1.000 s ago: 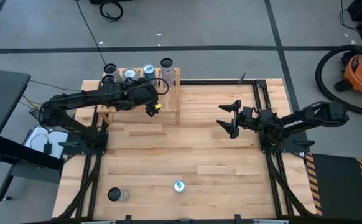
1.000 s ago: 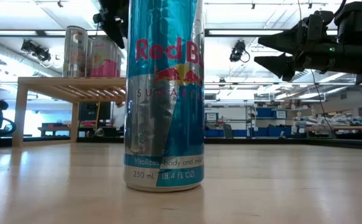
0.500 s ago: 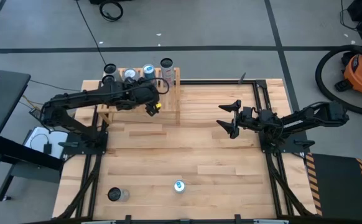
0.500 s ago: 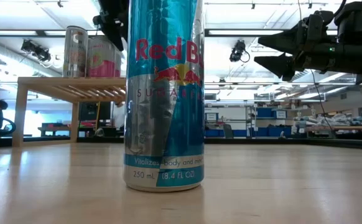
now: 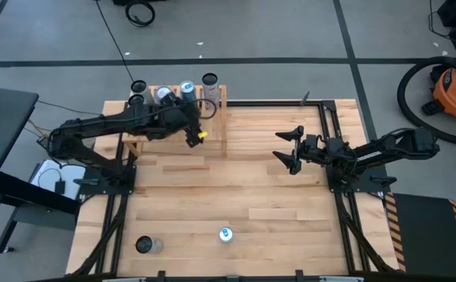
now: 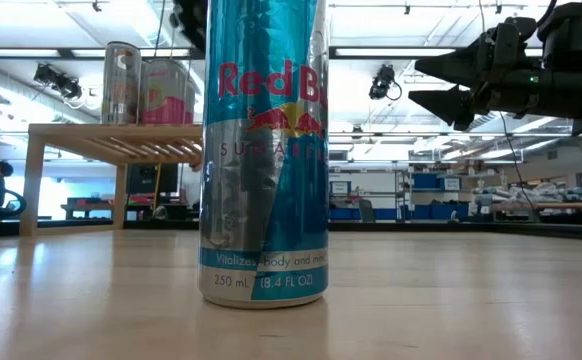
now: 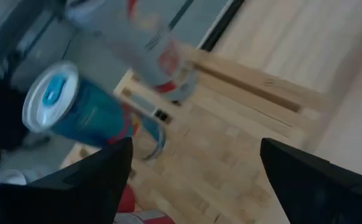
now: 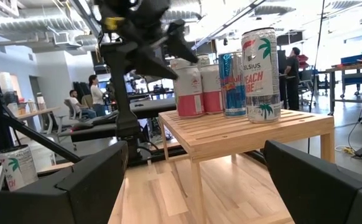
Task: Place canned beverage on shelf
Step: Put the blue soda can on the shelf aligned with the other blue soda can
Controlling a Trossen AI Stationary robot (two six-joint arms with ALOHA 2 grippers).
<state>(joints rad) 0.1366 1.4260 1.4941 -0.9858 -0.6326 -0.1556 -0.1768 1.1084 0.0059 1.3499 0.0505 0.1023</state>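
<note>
The pale slatted shelf [image 5: 218,117] stands at the table's far left. Several cans [image 8: 259,74] stand upright along its top, among them a blue one [image 7: 50,96]. My left gripper [image 5: 197,136] hangs open over the shelf's near side, slanting down, with nothing between its fingers [image 7: 106,180]. A blue-and-silver Red Bull can [image 5: 226,234] stands upright near the table's front edge and fills the middle of the low view [image 6: 263,150]. My right gripper [image 5: 284,149] waits open above the table's right half, pointing toward the shelf [image 8: 243,134].
Another can [image 5: 146,245] stands at the table's front left corner, seen also in the right wrist view [image 8: 19,165]. Bare plank tabletop [image 5: 244,188] lies between the shelf and the front cans. People sit and stand in the room beyond the table.
My left gripper has rolled at the wrist and tipped upward a little above the shelf; in the low view it now shows higher. It stays open and holds nothing. The cans have not moved.
</note>
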